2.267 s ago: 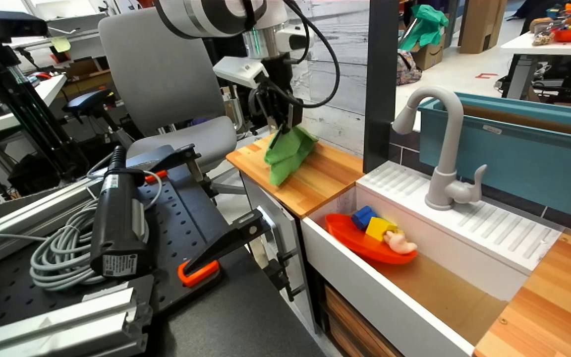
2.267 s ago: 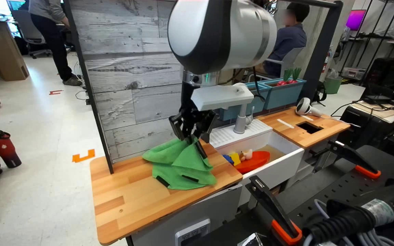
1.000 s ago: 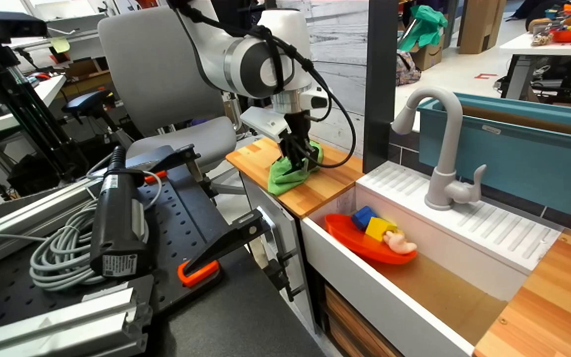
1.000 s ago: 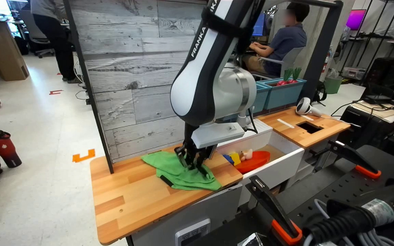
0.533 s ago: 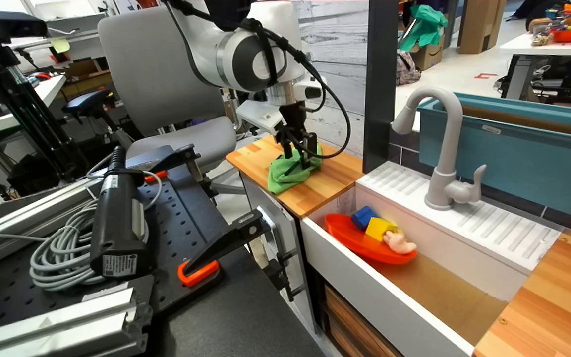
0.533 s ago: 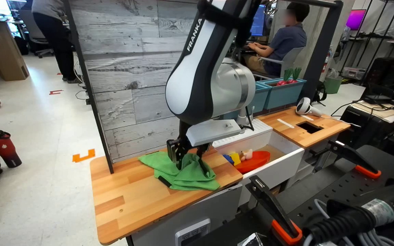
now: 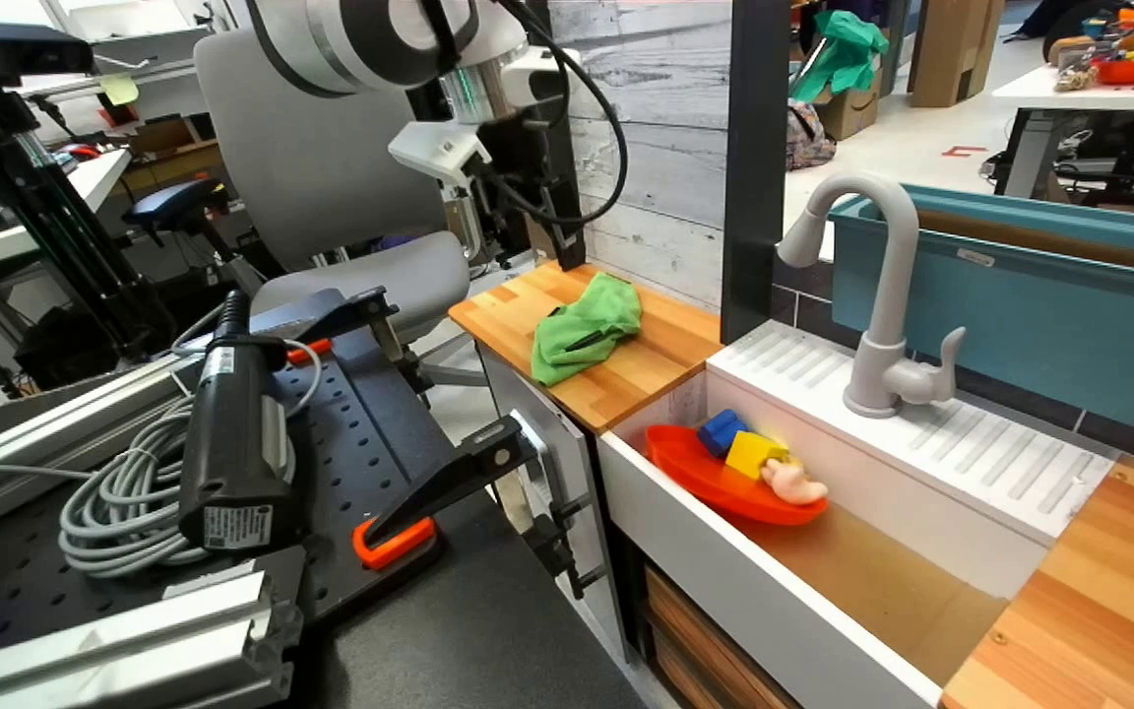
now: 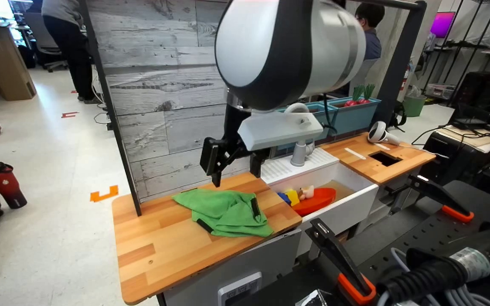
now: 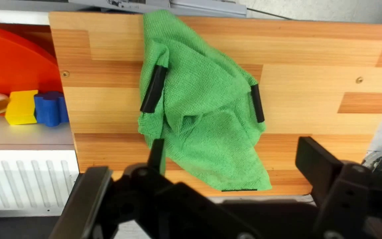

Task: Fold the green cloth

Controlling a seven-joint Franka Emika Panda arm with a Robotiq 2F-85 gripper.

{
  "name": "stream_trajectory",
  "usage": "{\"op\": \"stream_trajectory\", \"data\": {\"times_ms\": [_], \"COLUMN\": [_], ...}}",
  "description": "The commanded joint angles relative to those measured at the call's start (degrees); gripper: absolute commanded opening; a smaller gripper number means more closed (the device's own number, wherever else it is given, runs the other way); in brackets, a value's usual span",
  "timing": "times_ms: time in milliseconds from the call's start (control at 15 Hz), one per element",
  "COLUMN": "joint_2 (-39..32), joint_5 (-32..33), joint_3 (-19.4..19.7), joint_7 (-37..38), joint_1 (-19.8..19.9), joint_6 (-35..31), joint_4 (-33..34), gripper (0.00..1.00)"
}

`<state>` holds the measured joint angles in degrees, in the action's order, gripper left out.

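The green cloth [image 8: 223, 212] lies crumpled and partly folded over itself on the wooden counter [image 8: 151, 267]. Black strips mark its edges; in the wrist view one dark strip [image 9: 154, 89] sits on a turned-over flap, and another strip [image 9: 257, 103] runs along the opposite side. In an exterior view the cloth [image 7: 582, 335] rests near the counter's sink end. My gripper [image 8: 235, 175] hangs above the cloth, clear of it, toward the plank wall. Its jaws stand wide apart with nothing between them, and the wrist view shows the cloth [image 9: 207, 149] beneath the gripper [image 9: 231, 146].
A grey plank wall [image 8: 155, 89] rises behind the counter. Beside it is a white sink [image 8: 334, 216] holding a red dish [image 8: 317, 202] with a yellow block [image 7: 756, 455] and a blue block [image 7: 723, 431]. A tall faucet [image 7: 887, 295] and a teal planter [image 7: 1020, 305] stand behind.
The jaws have opened and let go of the cloth after pressing it down. My gripper has risen off it toward the wall, and the cloth stays lying on the counter.
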<state>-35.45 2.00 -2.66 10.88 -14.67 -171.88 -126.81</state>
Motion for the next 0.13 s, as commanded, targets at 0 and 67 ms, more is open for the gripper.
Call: {"op": "stream_trajectory", "data": {"times_ms": [0, 67], "joint_2": [1.74, 2.80], "joint_5": [-0.81, -0.75], "joint_3": [0.37, 0.52], "joint_7": [-0.60, -0.51], "joint_1": [-0.56, -0.71], "joint_6": [0.09, 0.10], "joint_4": [-1.70, -2.82], "gripper": [1.00, 1.00]}}
